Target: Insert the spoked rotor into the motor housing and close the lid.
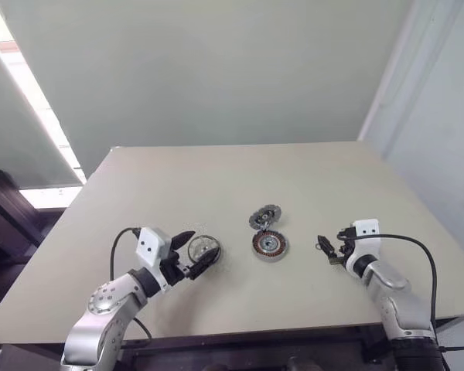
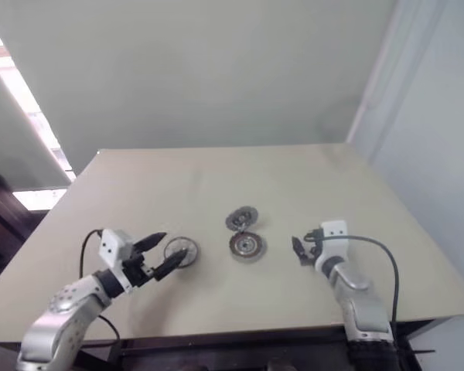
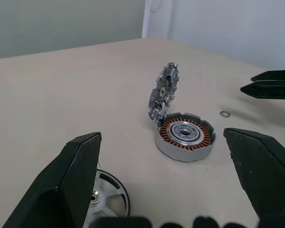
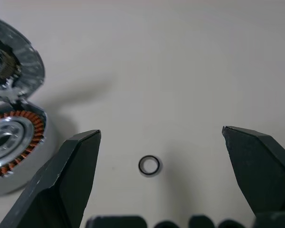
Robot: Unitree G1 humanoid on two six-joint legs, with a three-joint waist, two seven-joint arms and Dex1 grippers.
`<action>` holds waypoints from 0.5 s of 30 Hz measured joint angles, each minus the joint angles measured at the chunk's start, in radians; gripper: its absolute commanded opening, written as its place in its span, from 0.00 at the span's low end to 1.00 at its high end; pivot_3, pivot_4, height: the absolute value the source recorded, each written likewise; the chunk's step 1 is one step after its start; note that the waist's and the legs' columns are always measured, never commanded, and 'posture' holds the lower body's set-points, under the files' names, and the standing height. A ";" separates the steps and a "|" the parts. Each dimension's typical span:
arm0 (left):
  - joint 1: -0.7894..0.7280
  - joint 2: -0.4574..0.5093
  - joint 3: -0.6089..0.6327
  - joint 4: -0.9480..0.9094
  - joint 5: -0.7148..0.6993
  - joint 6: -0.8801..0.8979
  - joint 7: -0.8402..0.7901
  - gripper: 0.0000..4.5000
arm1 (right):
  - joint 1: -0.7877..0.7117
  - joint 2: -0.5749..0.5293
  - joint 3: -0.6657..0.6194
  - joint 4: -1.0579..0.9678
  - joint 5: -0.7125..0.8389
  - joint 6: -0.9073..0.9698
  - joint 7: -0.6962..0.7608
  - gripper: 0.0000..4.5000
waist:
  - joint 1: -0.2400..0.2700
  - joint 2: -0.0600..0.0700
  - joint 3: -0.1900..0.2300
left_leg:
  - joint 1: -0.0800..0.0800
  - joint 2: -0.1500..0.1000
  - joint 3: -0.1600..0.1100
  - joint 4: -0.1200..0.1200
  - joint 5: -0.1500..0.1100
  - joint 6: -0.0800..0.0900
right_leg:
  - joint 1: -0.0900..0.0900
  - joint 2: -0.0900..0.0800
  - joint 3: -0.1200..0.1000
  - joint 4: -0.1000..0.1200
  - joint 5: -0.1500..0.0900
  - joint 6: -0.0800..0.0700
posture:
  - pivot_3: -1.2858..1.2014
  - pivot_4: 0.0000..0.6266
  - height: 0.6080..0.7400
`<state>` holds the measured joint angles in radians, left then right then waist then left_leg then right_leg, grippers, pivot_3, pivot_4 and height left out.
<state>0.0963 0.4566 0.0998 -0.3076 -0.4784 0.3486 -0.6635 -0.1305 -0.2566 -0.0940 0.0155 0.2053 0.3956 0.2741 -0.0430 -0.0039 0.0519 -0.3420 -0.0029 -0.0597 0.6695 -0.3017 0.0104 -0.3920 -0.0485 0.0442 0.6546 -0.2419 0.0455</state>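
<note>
Your left gripper (image 1: 195, 251) hangs over the table (image 1: 216, 178) with its fingers spread wide and empty, the spoked rotor (image 1: 204, 248) lying flat just at its fingertips. Near the table's middle sits the motor housing (image 1: 269, 245), copper windings showing, with the lid (image 1: 264, 216) tilted up on edge against its far rim. Your right gripper (image 1: 325, 249) is splayed apart too, holding nothing, to the right of the housing, with a tiny black o-ring (image 4: 149, 165) lying between them.
</note>
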 measured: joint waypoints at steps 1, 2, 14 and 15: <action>0.000 0.000 0.000 0.000 0.000 0.000 0.000 1.00 | -0.007 0.004 0.003 0.008 -0.006 0.000 -0.010 1.00 | 0.000 0.000 0.000 | 0.000 0.000 0.000 0.000 0.000 0.000 | 0.000 0.000 0.000 0.000 0.000 0.000 | 0.52 0.00 1.00; -0.001 0.000 -0.002 0.000 0.000 0.000 0.000 1.00 | -0.014 0.007 0.005 0.015 -0.013 0.001 -0.019 1.00 | 0.000 0.000 0.000 | 0.000 0.000 0.000 0.000 0.000 0.000 | 0.000 0.000 0.000 0.000 0.000 0.000 | 0.52 0.00 1.00; -0.024 0.001 -0.050 0.000 0.018 0.016 -0.001 1.00 | -0.060 0.018 0.058 0.085 -0.041 0.072 -0.029 1.00 | 0.000 0.000 0.000 | 0.000 0.000 0.000 0.000 0.000 0.000 | 0.000 0.000 0.000 0.000 0.000 0.000 | 0.52 0.00 1.00; -0.028 0.001 -0.052 0.000 0.018 0.020 -0.001 1.00 | -0.065 0.019 0.061 0.094 -0.044 0.072 -0.029 1.00 | 0.000 0.000 0.000 | 0.000 0.000 0.000 0.000 0.000 0.000 | 0.000 0.000 0.000 0.000 0.000 0.000 | 0.52 0.00 1.00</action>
<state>0.0682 0.4579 0.0475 -0.3074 -0.4601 0.3681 -0.6648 -0.1958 -0.2380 -0.0327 0.1091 0.1613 0.4672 0.2446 -0.0433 -0.0038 0.0518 -0.3419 -0.0030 -0.0597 0.6698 -0.3017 0.0105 -0.3919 -0.0485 0.0442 0.6546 -0.2419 0.0455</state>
